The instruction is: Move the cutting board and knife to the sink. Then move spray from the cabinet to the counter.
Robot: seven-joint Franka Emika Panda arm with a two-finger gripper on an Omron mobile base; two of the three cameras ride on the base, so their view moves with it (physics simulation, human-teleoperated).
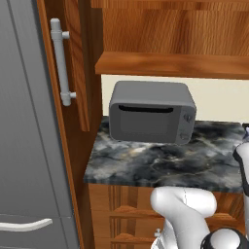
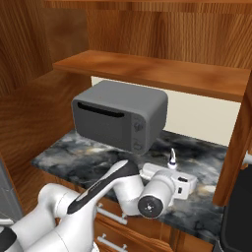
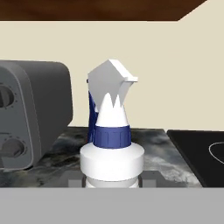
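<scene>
The spray (image 3: pixel 111 144), a white bottle with a blue collar and a white trigger nozzle, stands upright between my fingers, close in the hand view. My gripper (image 3: pixel 112 181) is shut on its body. From the right base, the nozzle (image 2: pixel 172 158) pokes up just behind my hand (image 2: pixel 170 181), low over the marble counter (image 2: pixel 88 157) to the right of the microwave. I cannot tell whether the bottle's base touches the counter. The cabinet shelf (image 2: pixel 147 71) runs above, and its door with the grey bar handle (image 1: pixel 61 63) stands open at left. The cutting board, knife and sink are out of view.
A grey microwave (image 1: pixel 151 112) sits at the back of the counter (image 1: pixel 146 163), left of the bottle. A black stovetop (image 3: pixel 197 148) borders the counter on the right. The grey fridge (image 1: pixel 24 146) stands at far left.
</scene>
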